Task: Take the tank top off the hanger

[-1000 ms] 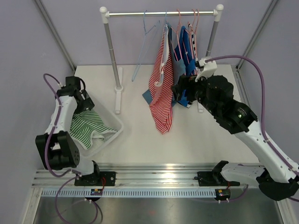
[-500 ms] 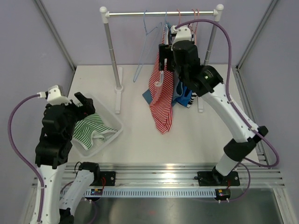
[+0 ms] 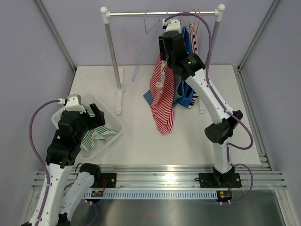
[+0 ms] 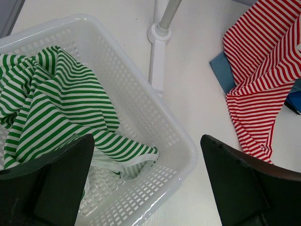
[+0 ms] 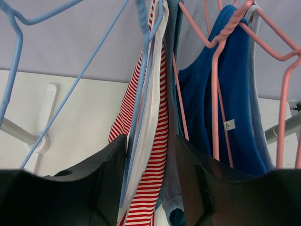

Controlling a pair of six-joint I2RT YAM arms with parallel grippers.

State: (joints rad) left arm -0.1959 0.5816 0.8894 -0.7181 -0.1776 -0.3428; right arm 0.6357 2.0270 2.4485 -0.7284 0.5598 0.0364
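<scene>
Right tool (image 5: pixel 150 141) straddles red-striped tank top (image 3: pixel 162 101) on blue wire hanger (image 5: pixel 143 19), grip unclear; blue garment (image 5: pixel 235 117) adjoining; left tool (image 4: pixel 146 183) wide.

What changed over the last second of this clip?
The right gripper moved across from beside the blue tops to the rail, jaws narrowing around a strap of the red striped tank top. The left gripper, open, lifted above the basket. The green striped top and hanging clothes are unchanged.

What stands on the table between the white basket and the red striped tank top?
The rack's white foot with its post, then a blue cloth's corner beside the red striped tank top; the left wrist view shows both.
</scene>
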